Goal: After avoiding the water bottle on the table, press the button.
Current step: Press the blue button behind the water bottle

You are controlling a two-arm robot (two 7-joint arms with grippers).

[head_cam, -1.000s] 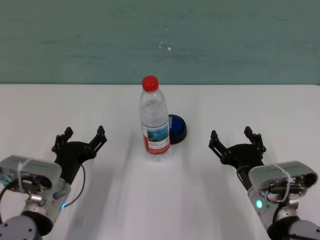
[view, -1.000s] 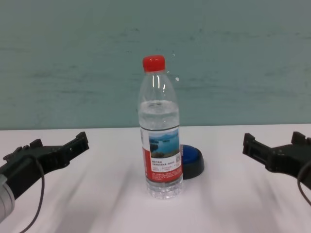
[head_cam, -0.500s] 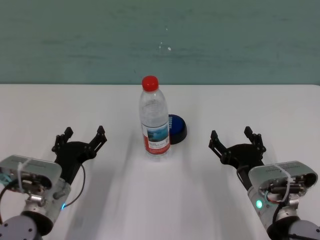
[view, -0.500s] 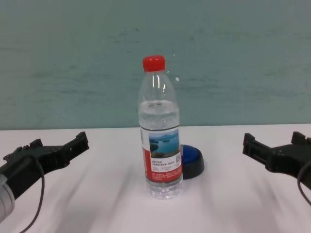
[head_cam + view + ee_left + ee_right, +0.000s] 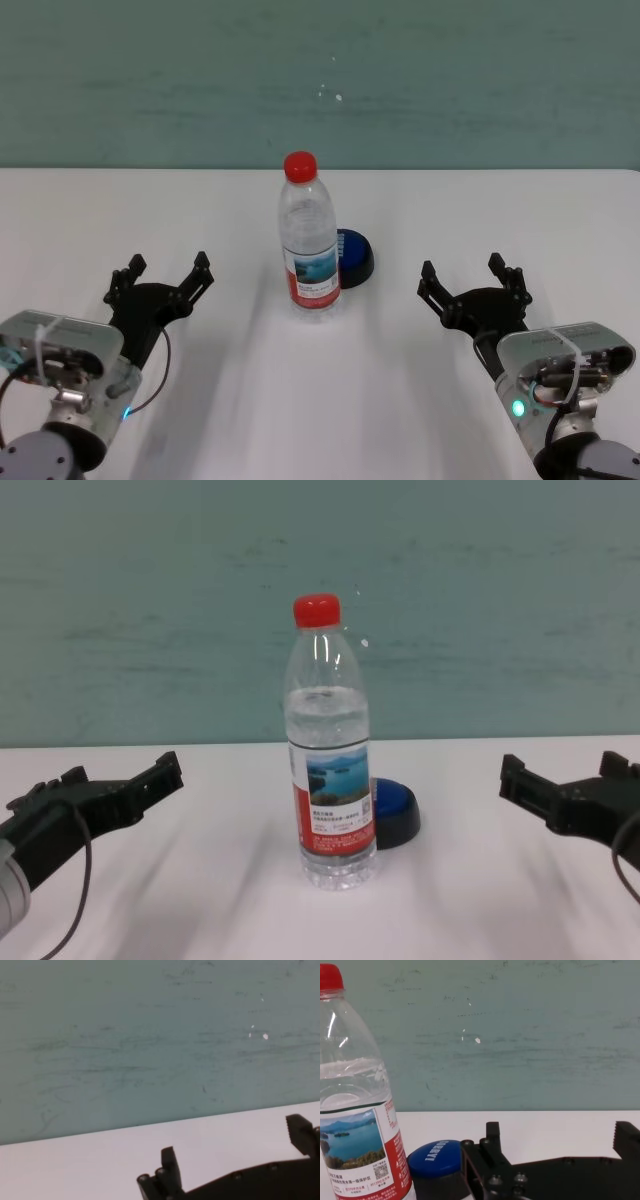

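The water bottle [image 5: 308, 242] stands upright in the middle of the white table [image 5: 90, 215], clear with a red cap and a red-and-white lake label; it also shows in the chest view [image 5: 330, 760] and the right wrist view [image 5: 357, 1110]. The blue button [image 5: 354, 256] on its black base sits just behind and to the right of the bottle, partly hidden by it [image 5: 394, 810] [image 5: 437, 1160]. My left gripper [image 5: 160, 273] rests open to the bottle's left. My right gripper [image 5: 473, 277] is open to its right, apart from bottle and button.
A teal wall [image 5: 320, 80] rises behind the table's far edge. In the left wrist view, bare tabletop [image 5: 100, 1160] reaches the wall beyond the fingers [image 5: 169, 1167].
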